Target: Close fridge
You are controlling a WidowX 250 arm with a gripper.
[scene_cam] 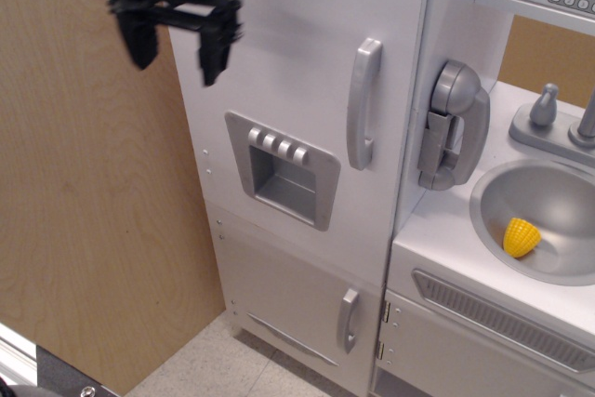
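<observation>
The tall white toy fridge fills the middle of the view. Its large door lies flush with the cabinet, with a grey vertical handle and a grey recessed dispenser panel with four buttons. My black gripper hangs at the upper left, in front of the door's left edge and the wooden wall. Its two fingers are spread apart with nothing between them. It looks slightly blurred.
A smaller lower door with a short grey handle sits under the fridge door. A grey toy phone hangs to the right. A sink holds a yellow corn piece. A wooden panel stands at left.
</observation>
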